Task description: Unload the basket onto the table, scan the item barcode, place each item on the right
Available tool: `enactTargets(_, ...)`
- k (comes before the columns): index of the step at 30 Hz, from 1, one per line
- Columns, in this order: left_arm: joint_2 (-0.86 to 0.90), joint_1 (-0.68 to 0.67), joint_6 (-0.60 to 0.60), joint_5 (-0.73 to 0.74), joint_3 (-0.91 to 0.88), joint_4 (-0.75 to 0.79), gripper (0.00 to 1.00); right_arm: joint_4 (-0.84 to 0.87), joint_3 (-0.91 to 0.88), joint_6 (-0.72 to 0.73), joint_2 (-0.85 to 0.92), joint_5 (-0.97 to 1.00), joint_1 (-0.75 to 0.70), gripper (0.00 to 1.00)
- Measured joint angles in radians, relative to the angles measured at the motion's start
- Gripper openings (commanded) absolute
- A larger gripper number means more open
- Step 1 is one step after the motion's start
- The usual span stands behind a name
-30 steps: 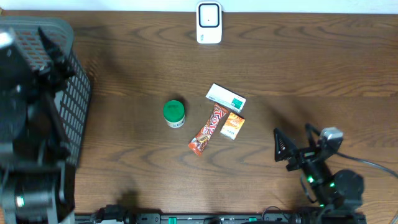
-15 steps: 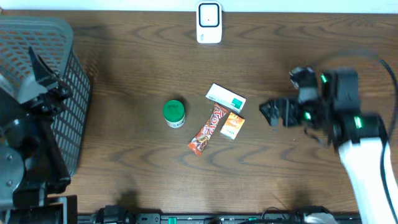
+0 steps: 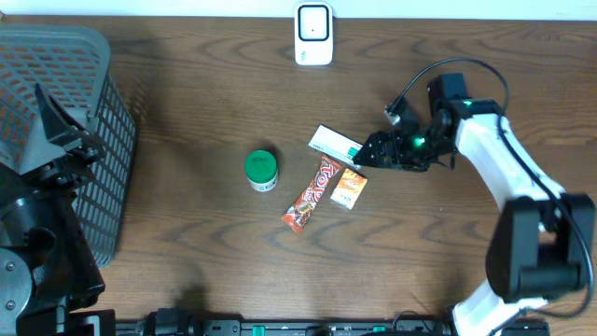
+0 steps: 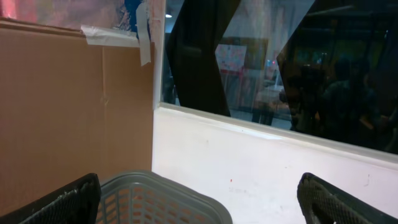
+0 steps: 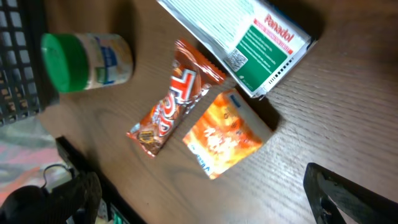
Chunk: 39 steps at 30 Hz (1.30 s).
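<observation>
Four items lie mid-table: box point(image 3: 339, 146), bar point(image 3: 311, 194), packet point(image 3: 349, 188), bottle point(image 3: 261, 169). My right gripper point(image 3: 366, 156), fingers apart, hovers at the box's 3 o'clock end. My left gripper point(image 4: 198, 196), spread wide and empty, hangs by the basket point(image 3: 93, 56) at 9; scanner point(image 3: 313, 34) at 12.

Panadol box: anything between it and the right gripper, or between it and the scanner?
Nothing visible. The right gripper hangs open at one end of the Panadol box; only bare table separates box and scanner.
</observation>
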Motion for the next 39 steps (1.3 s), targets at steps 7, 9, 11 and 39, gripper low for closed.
enactTargets(7,0.002,0.000,0.000,0.000,0.000,0.000,0.98,0.045,0.058,-0.038,0.053,0.222,0.021,0.99)
enactTargets(9,0.005,0.000,0.000,0.000,0.000,0.000,0.98,0.108,0.079,-0.052,0.053,0.319,0.048,0.98)
enactTargets(11,0.012,0.000,0.000,0.000,0.000,-0.002,0.98,0.158,0.084,-0.076,0.053,0.378,0.079,0.95)
enactTargets(39,0.042,0.000,-0.014,0.000,-0.001,-0.016,0.98,0.275,0.095,-0.313,0.228,0.489,0.245,0.77)
